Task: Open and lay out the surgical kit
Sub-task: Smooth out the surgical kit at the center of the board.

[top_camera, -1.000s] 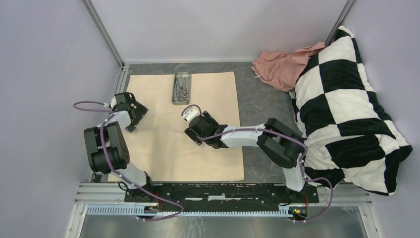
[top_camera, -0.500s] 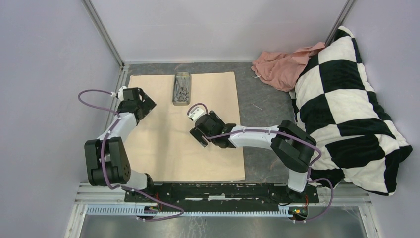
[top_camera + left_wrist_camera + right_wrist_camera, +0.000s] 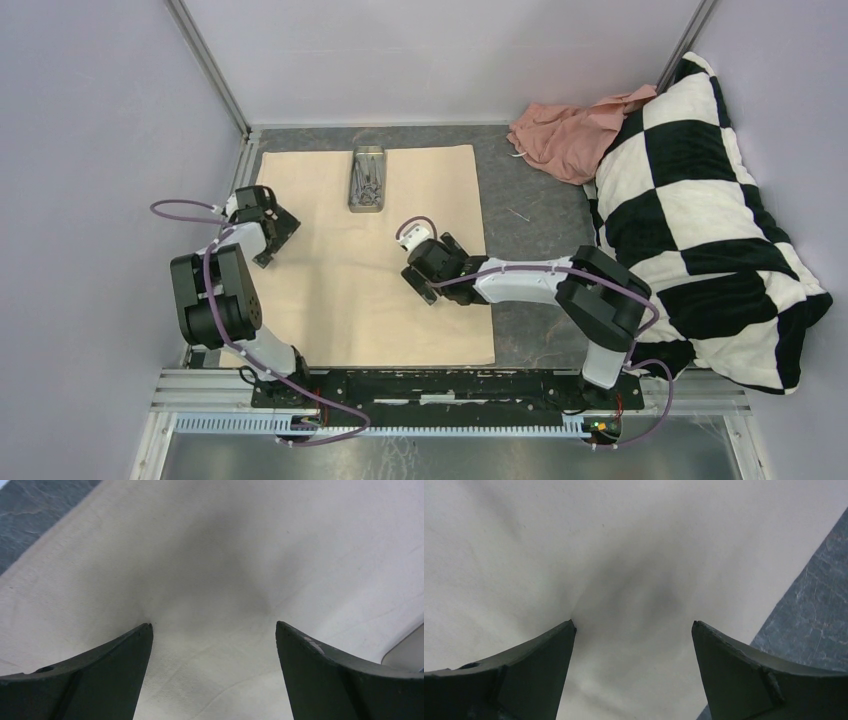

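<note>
Beige cloth [image 3: 330,300] lies spread flat on the table [image 3: 540,220], with the steel tray [image 3: 367,208] of instruments [image 3: 366,183] at its far edge. Left gripper [image 3: 212,630] gapes wide and empty over the cloth's left edge. Right gripper [image 3: 633,625], equally wide, hovers near its right edge.

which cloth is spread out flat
The beige cloth, lying flat under the tray; the pink cloth is crumpled and the checkered blanket is heaped.
</note>
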Robot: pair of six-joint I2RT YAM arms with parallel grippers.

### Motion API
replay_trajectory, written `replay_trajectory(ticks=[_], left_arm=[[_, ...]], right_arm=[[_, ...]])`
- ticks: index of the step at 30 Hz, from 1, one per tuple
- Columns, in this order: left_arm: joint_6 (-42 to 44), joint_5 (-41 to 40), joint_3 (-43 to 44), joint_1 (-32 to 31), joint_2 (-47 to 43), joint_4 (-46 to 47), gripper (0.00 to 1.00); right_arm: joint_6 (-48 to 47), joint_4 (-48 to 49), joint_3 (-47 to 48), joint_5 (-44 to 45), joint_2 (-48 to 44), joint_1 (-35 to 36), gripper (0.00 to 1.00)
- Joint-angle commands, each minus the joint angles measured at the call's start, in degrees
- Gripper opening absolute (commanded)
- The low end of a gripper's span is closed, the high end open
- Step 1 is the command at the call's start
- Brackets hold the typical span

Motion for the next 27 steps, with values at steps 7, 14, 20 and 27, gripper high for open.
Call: replay_trajectory(ticks=[7, 14, 20, 27], left_arm=[[-1.15, -3.10, 0.05, 3.75, -0.78, -1.72, 1.00], [5.83, -7.17, 0.68, -5.28, -10.06, -1.03, 1.00], [4.51, 4.31, -0.90, -7.14, -11.20, 4.03, 0.99], [-2.39, 14.81, 7.49, -7.10, 0.54, 6.94, 0.95]], right_arm=[[3.21, -5.96, -12.19, 0.63, -10.47, 0.06, 0.95], [1.52, -3.79, -5.32, -5.86, -9.65, 0.06, 0.94], [-0.07, -3.47, 6.87, -9.11, -1.70, 3.13, 0.94], [-2.31, -6.52, 22.56, -8.59, 9.65, 8.12, 0.93]])
